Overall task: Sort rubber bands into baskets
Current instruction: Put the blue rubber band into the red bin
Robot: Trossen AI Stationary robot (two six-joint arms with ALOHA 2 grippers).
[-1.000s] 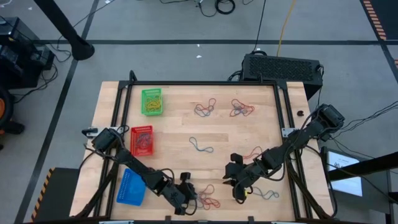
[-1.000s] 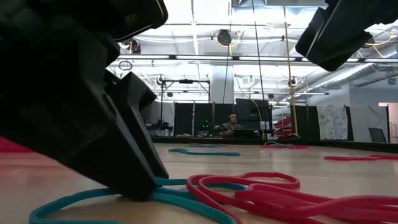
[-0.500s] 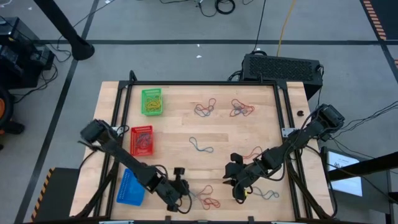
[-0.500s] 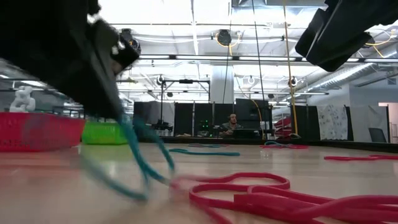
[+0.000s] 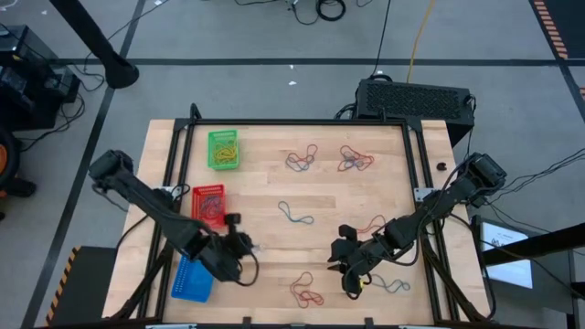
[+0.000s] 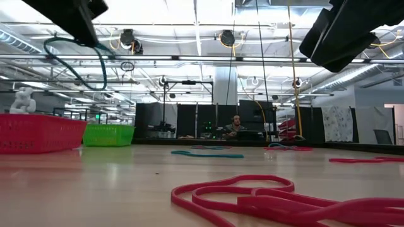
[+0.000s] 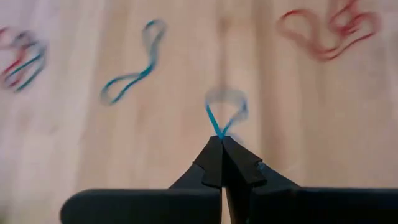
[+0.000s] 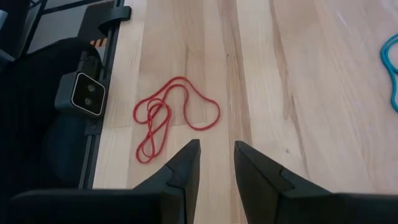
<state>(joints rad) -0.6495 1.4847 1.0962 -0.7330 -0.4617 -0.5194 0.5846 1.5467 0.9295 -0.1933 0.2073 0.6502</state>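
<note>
Beside the blue basket [image 5: 191,277], the left tool [image 5: 245,245] pinches a blue rubber band [image 7: 225,112] above the pale wooden tabletop [image 5: 265,174]. Farther right, the right tool [image 5: 348,281] hovers, fingers narrowly parted, empty. Grey floor surrounds.

The left arm reaches in from the left edge of the high view, elbow bent, running down toward the lower left of the frame. Its left gripper [image 5: 243,245] sits lifted off the tabletop there, fingers [image 7: 211,163] pressed tight together, pinching a blue rubber band [image 7: 225,112] at the very tips. The right arm comes from the right edge, stretched diagonally to the lower centre-right. The right gripper [image 5: 349,274] points slantwise down, well above the table, its fingers [image 8: 183,165] parted with a narrow gap, holding nothing.
</note>
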